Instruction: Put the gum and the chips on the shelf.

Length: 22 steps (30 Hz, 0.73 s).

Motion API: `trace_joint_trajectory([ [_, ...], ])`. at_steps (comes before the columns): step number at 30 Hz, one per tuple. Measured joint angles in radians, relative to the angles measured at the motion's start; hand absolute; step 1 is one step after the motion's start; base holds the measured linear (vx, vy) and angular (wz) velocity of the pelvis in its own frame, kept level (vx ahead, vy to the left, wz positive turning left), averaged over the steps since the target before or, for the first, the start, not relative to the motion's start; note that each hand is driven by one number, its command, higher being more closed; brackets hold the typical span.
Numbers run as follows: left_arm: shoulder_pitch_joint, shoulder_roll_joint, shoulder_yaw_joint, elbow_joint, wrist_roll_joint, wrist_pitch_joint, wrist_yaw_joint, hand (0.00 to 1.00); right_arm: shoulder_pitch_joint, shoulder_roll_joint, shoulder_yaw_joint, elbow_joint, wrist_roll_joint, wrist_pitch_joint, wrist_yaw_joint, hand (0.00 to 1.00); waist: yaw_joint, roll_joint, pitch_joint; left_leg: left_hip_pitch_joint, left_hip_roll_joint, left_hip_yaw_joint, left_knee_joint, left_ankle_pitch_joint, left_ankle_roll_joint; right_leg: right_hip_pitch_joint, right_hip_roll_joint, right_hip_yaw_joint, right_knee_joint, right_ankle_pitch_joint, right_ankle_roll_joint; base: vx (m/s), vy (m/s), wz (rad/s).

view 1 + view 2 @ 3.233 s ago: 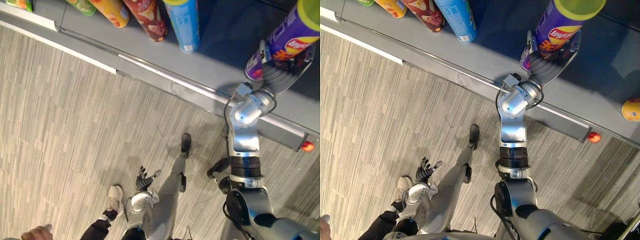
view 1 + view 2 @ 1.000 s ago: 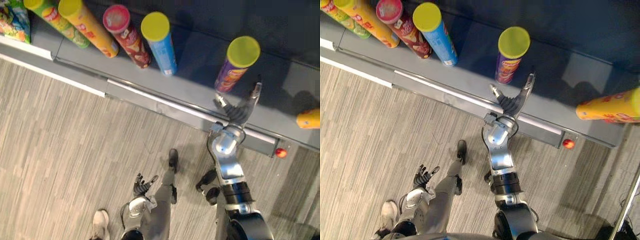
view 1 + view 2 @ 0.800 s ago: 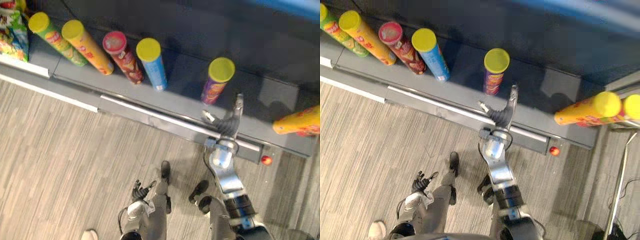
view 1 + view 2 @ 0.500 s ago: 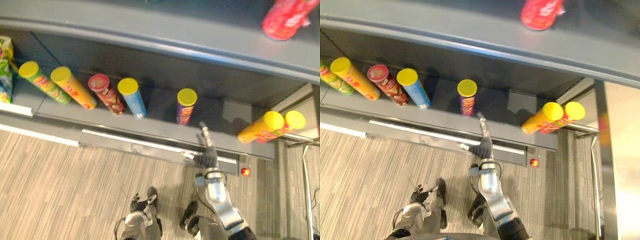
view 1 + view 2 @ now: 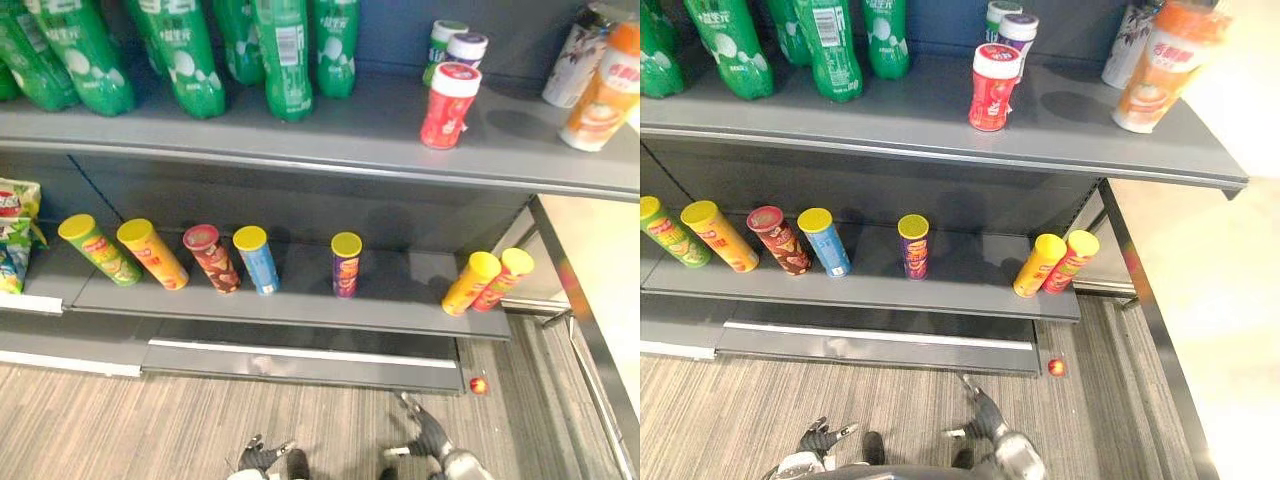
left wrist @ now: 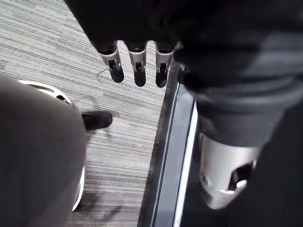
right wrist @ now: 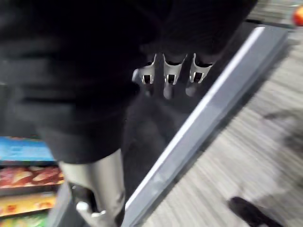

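A purple cylindrical chips tube with a yellow lid (image 5: 346, 268) stands upright on the lower grey metal shelf (image 5: 400, 302), between a blue tube (image 5: 257, 261) and two leaning yellow-lidded tubes (image 5: 470, 284). A red gum bottle with a white cap (image 5: 448, 108) stands on the upper grey shelf (image 5: 370, 130). Over the striped grey carpet (image 5: 100, 430) below, the right hand (image 5: 430, 440) and left hand (image 5: 262, 456) hang low, fingers (image 6: 137, 71) straight and released, holding nothing.
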Motion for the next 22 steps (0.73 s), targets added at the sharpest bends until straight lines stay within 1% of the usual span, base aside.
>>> trace_joint_trajectory([
  [1,0.016,0.001,0.000,-0.004,-0.004,-0.001,-0.019,0.00,0.005,0.013,-0.055,0.035,0.012,0.007,0.014,0.00,-0.003,0.007,-0.009,0.006,-0.001,0.003,-0.001,-0.003,0.003,0.007,0.000,0.003,-0.008,0.002,0.004,0.00,0.032,-0.04],
  [2,0.026,0.001,0.001,-0.004,-0.012,0.001,-0.034,0.00,-0.005,0.023,-0.107,0.079,0.011,0.009,0.015,0.00,-0.013,0.011,-0.024,0.006,-0.003,0.003,-0.002,-0.004,0.004,0.010,0.000,0.004,-0.014,0.005,0.007,0.01,0.025,-0.03],
  [3,0.029,0.001,0.002,-0.003,-0.012,0.001,-0.037,0.00,-0.014,0.026,-0.131,0.107,0.011,0.010,0.015,0.00,-0.019,0.012,-0.030,0.007,-0.004,0.003,-0.002,-0.004,0.004,0.012,-0.001,0.004,-0.015,0.005,0.008,0.03,0.021,0.01],
  [5,0.032,0.000,0.020,0.001,-0.028,0.006,-0.039,0.00,-0.048,0.059,-0.260,0.215,0.016,0.020,0.005,0.00,-0.022,0.018,-0.032,0.027,-0.006,0.005,-0.002,-0.009,0.004,0.037,0.000,0.006,-0.031,0.013,0.005,0.03,0.011,-0.01],
  [6,0.036,-0.006,0.039,0.001,-0.045,0.006,-0.038,0.00,-0.074,0.074,-0.339,0.289,0.026,0.034,-0.011,0.00,-0.022,0.016,-0.034,0.040,-0.008,0.007,-0.002,-0.013,0.004,0.052,0.000,0.009,-0.036,0.013,0.005,0.03,0.011,-0.03],
  [8,0.037,-0.008,0.048,0.005,-0.054,0.006,-0.037,0.00,-0.105,0.091,-0.459,0.398,0.053,0.051,-0.040,0.00,-0.022,0.016,-0.035,0.052,-0.010,0.006,-0.002,-0.018,0.004,0.069,0.000,0.008,-0.046,0.015,0.008,0.05,0.017,0.01],
  [10,0.037,-0.016,0.069,0.013,-0.060,0.006,-0.024,0.00,-0.118,0.098,-0.593,0.534,0.121,0.099,-0.091,0.00,-0.022,0.023,-0.039,0.058,-0.016,0.006,-0.002,-0.023,0.007,0.078,-0.002,0.008,-0.053,0.017,0.010,0.08,0.025,0.01],
  [11,0.037,-0.018,0.073,0.014,-0.061,0.006,-0.023,0.00,-0.115,0.098,-0.610,0.555,0.132,0.112,-0.101,0.00,-0.022,0.025,-0.039,0.058,-0.017,0.006,-0.002,-0.023,0.007,0.079,-0.003,0.008,-0.055,0.017,0.010,0.07,0.020,0.01],
  [13,0.037,-0.023,0.082,0.034,-0.074,0.008,-0.023,0.00,-0.091,0.098,-0.651,0.576,0.166,0.138,-0.119,0.00,-0.031,0.034,-0.041,0.067,-0.026,0.006,-0.002,-0.026,0.008,0.097,-0.004,0.007,-0.068,0.028,0.014,0.09,0.028,0.00],
  [15,0.038,-0.028,0.081,0.043,-0.079,0.010,-0.025,0.00,-0.092,0.100,-0.691,0.584,0.187,0.163,-0.121,0.00,-0.038,0.040,-0.041,0.079,-0.030,0.005,-0.002,-0.031,0.008,0.114,-0.006,0.005,-0.078,0.030,0.016,0.08,0.026,0.03],
  [17,0.038,-0.031,0.081,0.043,-0.079,0.016,-0.026,0.00,-0.100,0.108,-0.729,0.602,0.230,0.168,-0.122,0.00,-0.042,0.048,-0.037,0.092,-0.032,0.002,-0.002,-0.034,0.007,0.131,-0.006,0.001,-0.085,0.030,0.017,0.05,0.019,0.06],
  [19,0.037,-0.032,0.080,0.043,-0.079,0.021,-0.027,0.00,-0.120,0.119,-0.774,0.615,0.341,0.172,-0.122,0.00,-0.045,0.049,-0.037,0.094,-0.031,0.000,-0.002,-0.036,0.006,0.135,-0.005,-0.001,-0.089,0.030,0.017,0.01,0.007,0.02],
  [22,0.038,-0.031,0.078,0.043,-0.079,0.021,-0.027,0.00,-0.126,0.125,-0.795,0.616,0.375,0.175,-0.121,0.00,-0.047,0.051,-0.032,0.095,-0.031,-0.001,-0.002,-0.037,0.006,0.138,-0.004,-0.002,-0.097,0.030,0.017,0.00,0.000,0.00],
])
